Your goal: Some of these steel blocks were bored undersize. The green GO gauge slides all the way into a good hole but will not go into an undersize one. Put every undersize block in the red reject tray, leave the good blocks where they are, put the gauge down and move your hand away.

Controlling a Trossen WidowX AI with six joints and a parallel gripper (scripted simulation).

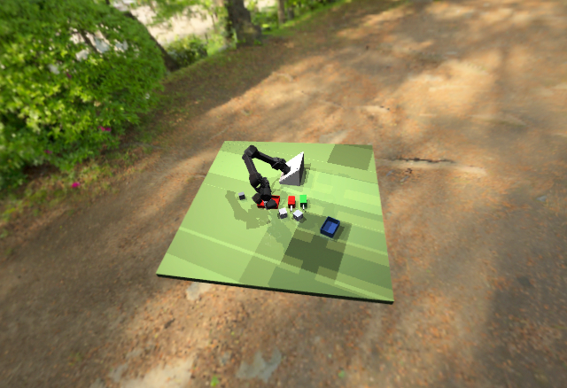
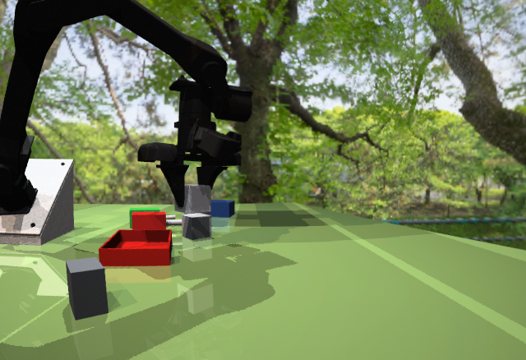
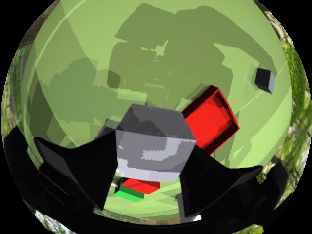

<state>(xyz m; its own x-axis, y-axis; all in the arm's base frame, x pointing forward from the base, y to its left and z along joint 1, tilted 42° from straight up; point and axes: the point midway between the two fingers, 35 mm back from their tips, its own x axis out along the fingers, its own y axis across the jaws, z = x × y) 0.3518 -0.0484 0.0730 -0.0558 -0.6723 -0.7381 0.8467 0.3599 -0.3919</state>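
Observation:
My gripper (image 1: pixel 266 202) (image 2: pixel 195 196) (image 3: pixel 152 135) is shut on a grey steel block (image 2: pixel 198 198) (image 3: pixel 156 152), held clear of the table near the red tray (image 2: pixel 136 257) (image 3: pixel 210 122). The tray's visible inside is empty. Two more steel blocks (image 1: pixel 283 213) (image 1: pixel 298 214) stand on the table; the nearer also shows in the exterior view (image 2: pixel 196 228). A dark block (image 1: pixel 241 195) (image 2: pixel 88 290) (image 3: pixel 264 79) stands alone beyond the tray. The green gauge (image 1: pixel 303 199) (image 2: pixel 144 210) (image 3: pixel 129 195) lies beside the red-handled gauge (image 1: pixel 291 200) (image 2: pixel 148 220) (image 3: pixel 141 185). No bores can be made out.
A blue tray (image 1: pixel 330 227) (image 2: pixel 223 208) lies farther out, past the two blocks. A pale wedge-shaped stand (image 1: pixel 295 175) (image 2: pixel 59 220) is at the arm's base. The gauges' pins point toward the standing blocks.

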